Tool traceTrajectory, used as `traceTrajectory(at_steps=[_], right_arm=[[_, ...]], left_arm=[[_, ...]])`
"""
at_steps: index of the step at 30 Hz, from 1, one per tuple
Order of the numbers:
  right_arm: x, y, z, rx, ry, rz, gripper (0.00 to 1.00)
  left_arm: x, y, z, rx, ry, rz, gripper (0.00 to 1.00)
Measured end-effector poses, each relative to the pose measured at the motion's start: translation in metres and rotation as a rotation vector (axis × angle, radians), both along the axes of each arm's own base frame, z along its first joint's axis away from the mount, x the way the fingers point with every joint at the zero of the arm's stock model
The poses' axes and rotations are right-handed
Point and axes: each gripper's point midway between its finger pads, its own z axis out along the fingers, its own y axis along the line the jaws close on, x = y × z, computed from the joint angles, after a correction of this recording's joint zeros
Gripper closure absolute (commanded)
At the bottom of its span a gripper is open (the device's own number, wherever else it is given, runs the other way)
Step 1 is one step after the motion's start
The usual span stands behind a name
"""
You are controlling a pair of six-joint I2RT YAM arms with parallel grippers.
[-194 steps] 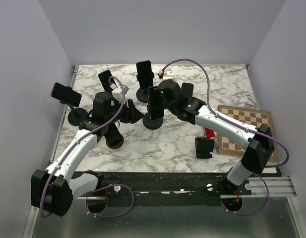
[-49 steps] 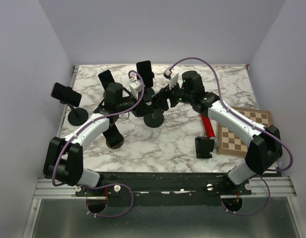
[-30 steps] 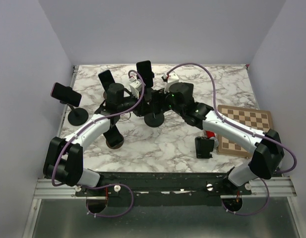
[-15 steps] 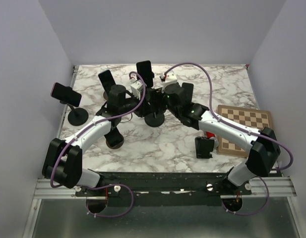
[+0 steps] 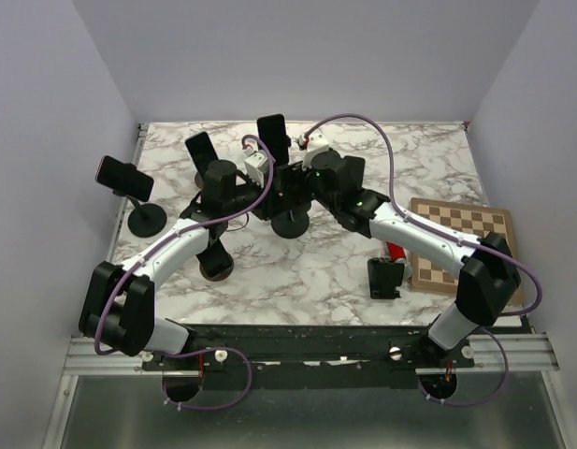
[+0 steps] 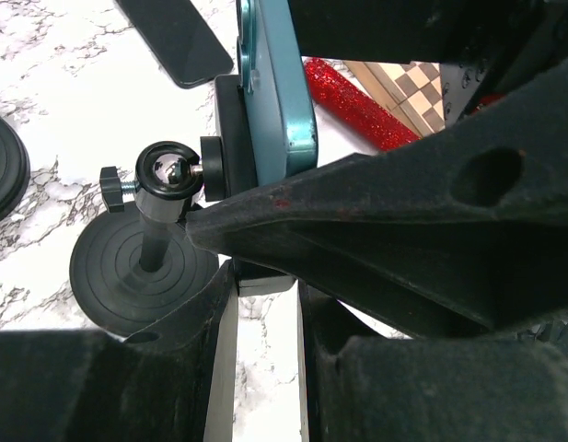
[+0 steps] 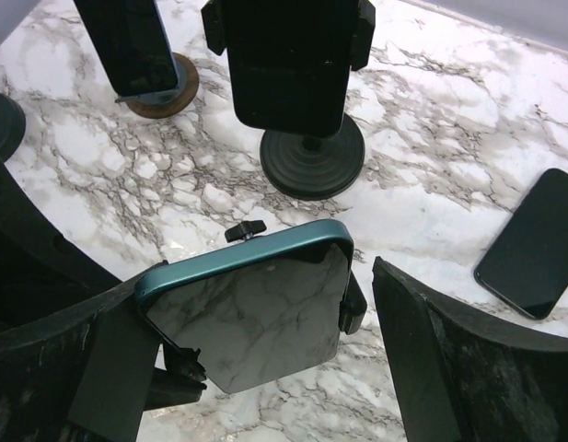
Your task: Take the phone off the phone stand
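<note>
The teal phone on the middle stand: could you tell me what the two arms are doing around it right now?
The left end effector is clamped on the phone stand close to its ball joint, bracing it. The right end effector is open, with a finger on either side of the teal phone and a gap showing on one side. The phone sits in the stand and has not yet been lifted out.

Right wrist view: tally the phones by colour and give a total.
Teal: 1, the teal phone
Dark: 3, the upper-left phone, clamped phone, flat phone
Total: 4
</note>
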Motion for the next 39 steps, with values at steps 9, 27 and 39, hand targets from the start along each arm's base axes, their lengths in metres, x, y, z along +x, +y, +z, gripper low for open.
traceTrajectory(at_steps=[9,27,39], right_arm=[[0.002,0.005,-0.002,0.013,0.01,0.078,0.17],[0.006,0.014,-0.002,0.047,0.005,0.104,0.99],[0.007,0.015,-0.001,0.068,0.022,0.091,0.99]], left_arm=[[0.001,0.001,0.0,0.004,-0.005,0.005,1.0],[0.007,0.007,0.0,-0.017,-0.008,0.135,0.58],[0.007,0.011,-0.011,-0.025,0.029,0.186,0.41]])
